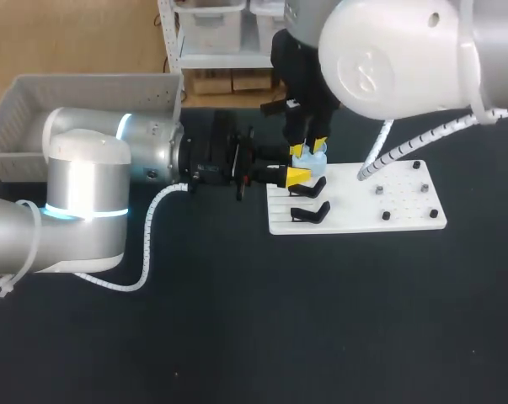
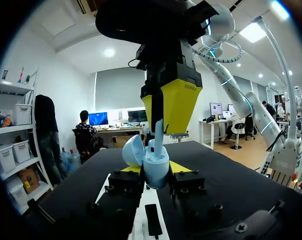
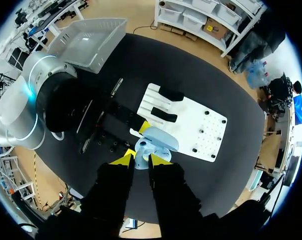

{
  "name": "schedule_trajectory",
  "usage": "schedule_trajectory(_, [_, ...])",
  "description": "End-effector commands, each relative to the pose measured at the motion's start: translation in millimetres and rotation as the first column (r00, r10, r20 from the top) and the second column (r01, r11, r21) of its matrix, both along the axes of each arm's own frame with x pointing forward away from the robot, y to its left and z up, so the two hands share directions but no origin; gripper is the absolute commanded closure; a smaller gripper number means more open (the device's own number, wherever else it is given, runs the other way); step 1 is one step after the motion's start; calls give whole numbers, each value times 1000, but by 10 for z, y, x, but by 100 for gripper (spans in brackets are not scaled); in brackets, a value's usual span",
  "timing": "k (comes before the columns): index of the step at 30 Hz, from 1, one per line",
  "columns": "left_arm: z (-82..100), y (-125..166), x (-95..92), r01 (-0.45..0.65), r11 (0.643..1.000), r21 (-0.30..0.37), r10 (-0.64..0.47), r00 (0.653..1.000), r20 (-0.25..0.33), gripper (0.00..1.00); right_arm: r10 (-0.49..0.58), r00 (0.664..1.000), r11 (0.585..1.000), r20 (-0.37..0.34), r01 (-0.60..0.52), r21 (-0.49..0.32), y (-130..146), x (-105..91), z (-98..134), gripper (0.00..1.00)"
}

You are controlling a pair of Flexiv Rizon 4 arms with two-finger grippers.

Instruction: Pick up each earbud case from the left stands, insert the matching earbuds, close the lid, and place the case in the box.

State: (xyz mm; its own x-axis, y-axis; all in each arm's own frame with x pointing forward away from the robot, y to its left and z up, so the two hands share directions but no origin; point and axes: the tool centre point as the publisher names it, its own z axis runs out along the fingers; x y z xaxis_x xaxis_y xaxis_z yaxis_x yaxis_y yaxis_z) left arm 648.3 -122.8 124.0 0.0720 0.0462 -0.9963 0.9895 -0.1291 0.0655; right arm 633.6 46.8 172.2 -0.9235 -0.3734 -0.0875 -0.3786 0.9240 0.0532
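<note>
Step in hand, as I read it: seating an earbud (image 2: pixel 159 134) in the open earbud case (image 2: pixel 156 169). The case is up off the desk (image 1: pixel 237 320), over the left end of the white stand board (image 1: pixel 380 206). The left gripper (image 1: pixel 297 175) pinches its body, one yellow tip each side, both touching. The right gripper (image 1: pixel 308 145) hangs above, pointing straight down, fingers pressed together on the earbud's top. To do it well: hold the left arm dead still as a vice and bring the bud down along its own axis w/ no sideways push, since the case is gripped at two sides only & could twist. Match bud to the right well, press gently till flush, release before lifting. Mind the lid (image 2: pixel 133 150), as the right fingers pass v. close to it. Orientation: case upright, mouth facing up, lid swung open & leaning out to one side above a left finger. Earbud's long axis is approx vertical, lower end at or just inside the mouth. The box (image 1: pixel 85 93) is well apart, far left of the desk.
</note>
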Motion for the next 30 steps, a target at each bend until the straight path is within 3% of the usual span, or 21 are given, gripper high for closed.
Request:
schedule_trajectory(1, [-9,0,-13,-5,1000,-3,5,1000,3,100,0,1000,1000,-5,0,-3,14,26,-12,100])
schedule_trajectory(23, [-9,0,-13,-5,1000,-3,5,1000,3,100,-15,1000,1000,-11,14,-24,1,53,-86,100])
schedule_trajectory(24, [-9,0,-13,-5,1000,-3,5,1000,3,100,-18,1000,999,-12,18,-27,-1,52,-88,96])
schedule_trajectory(25, [-9,0,-13,-5,1000,-3,5,1000,3,100,-19,1000,999,-11,19,-28,-3,51,-89,64])
schedule_trajectory(26, [-9,0,-13,-5,1000,-3,5,1000,3,100,-21,1000,999,-11,20,-29,-7,49,-86,23])
schedule_trajectory(27, [-9,0,-13,-5,1000,-3,5,1000,3,100,-22,1000,999,-10,22,-28,-12,44,-78,0])
schedule_trajectory(30, [-9,0,-13,-5,1000,-3,5,1000,3,100,-25,1000,999,-3,25,-20,-27,12,-18,0])
